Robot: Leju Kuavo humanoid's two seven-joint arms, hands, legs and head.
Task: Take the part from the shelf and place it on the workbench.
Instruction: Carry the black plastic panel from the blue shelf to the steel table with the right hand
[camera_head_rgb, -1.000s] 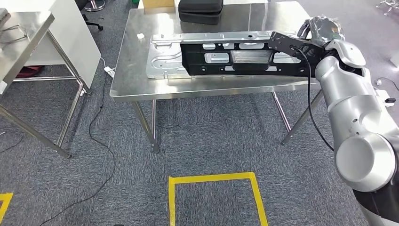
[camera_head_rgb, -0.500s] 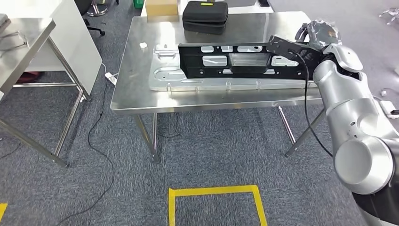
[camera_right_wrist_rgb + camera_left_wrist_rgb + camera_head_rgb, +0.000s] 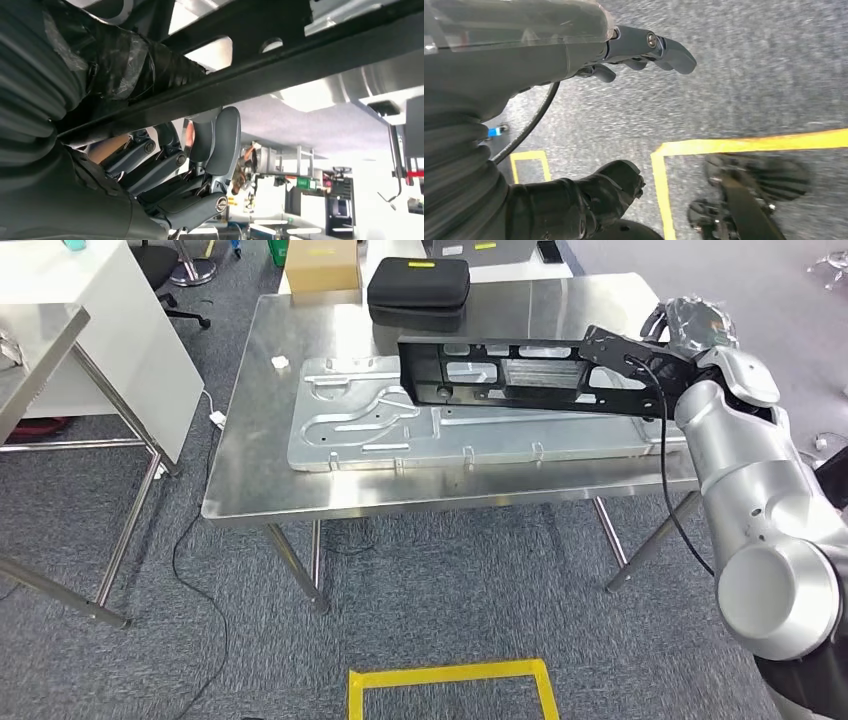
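While you watch the head view, note the right hand [image 3: 690, 322] grips the right end of the long black part [image 3: 520, 375], fingers [image 3: 165, 165] wrapped round its bar. That part is held above the steel workbench [image 3: 245, 475], over the far half of the silver stamped panel [image 3: 400, 435] lying flat there; you can't tell if its left end touches the panel. Black zip case [image 3: 418, 285] sits at the far edge, cardboard box [image 3: 322, 262] just left of it. Left hand [image 3: 574, 125] hangs over grey carpet near yellow floor tape [image 3: 744, 145], fingers apart, holding nothing.
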